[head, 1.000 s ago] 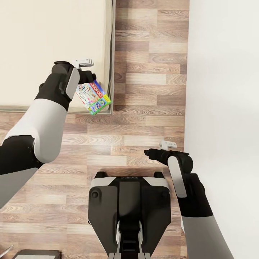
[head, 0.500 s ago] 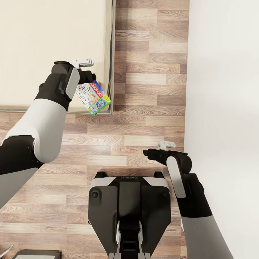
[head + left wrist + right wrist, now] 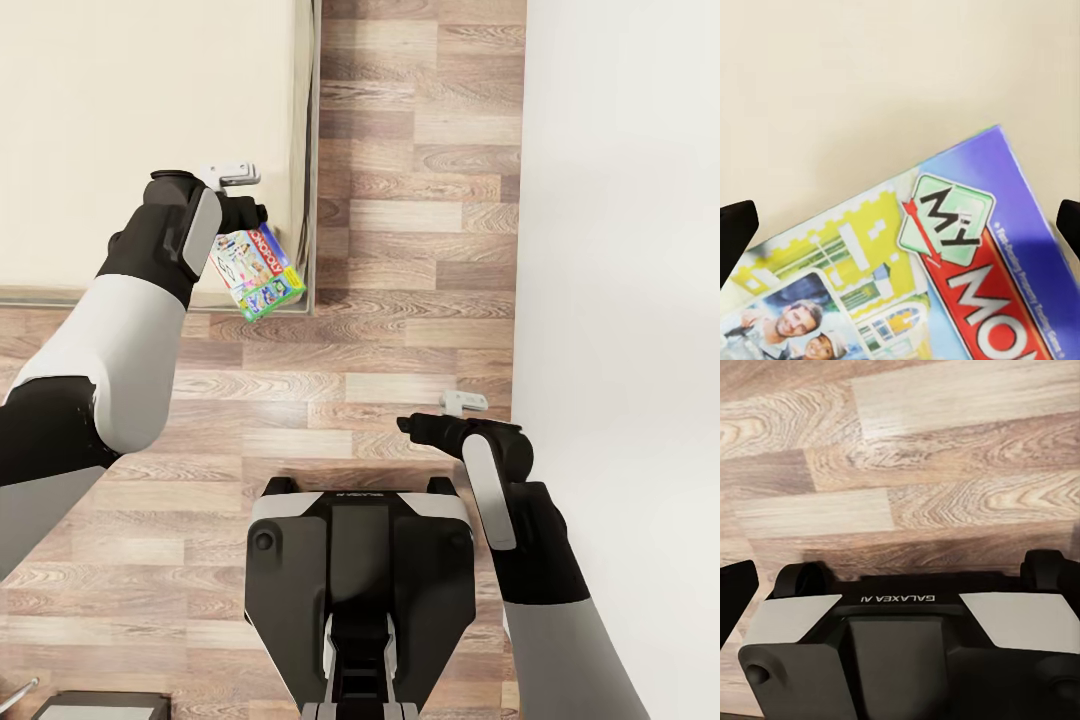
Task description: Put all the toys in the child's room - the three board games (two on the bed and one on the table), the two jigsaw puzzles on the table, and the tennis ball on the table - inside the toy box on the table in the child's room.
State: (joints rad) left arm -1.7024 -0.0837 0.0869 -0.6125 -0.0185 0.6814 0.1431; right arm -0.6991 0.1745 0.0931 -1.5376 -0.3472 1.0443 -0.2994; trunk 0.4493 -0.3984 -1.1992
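The left gripper (image 3: 243, 213) has its jaws open above a colourful flat cardboard board game box (image 3: 256, 271) over the cream bed's (image 3: 120, 110) corner — the right gripper's (image 3: 408, 426) jaws cannot be judged.

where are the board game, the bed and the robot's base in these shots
board game (image 3: 258, 272), head view, on its colourful cover below the left arm's wrist
bed (image 3: 120, 110), head view, on the bare cream top
robot's base (image 3: 896, 598), right wrist view, on the black edge bearing the lettering

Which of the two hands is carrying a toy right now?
Neither hand: the colourful board game is below the open left gripper at the bed's corner. The right hand carries nothing.
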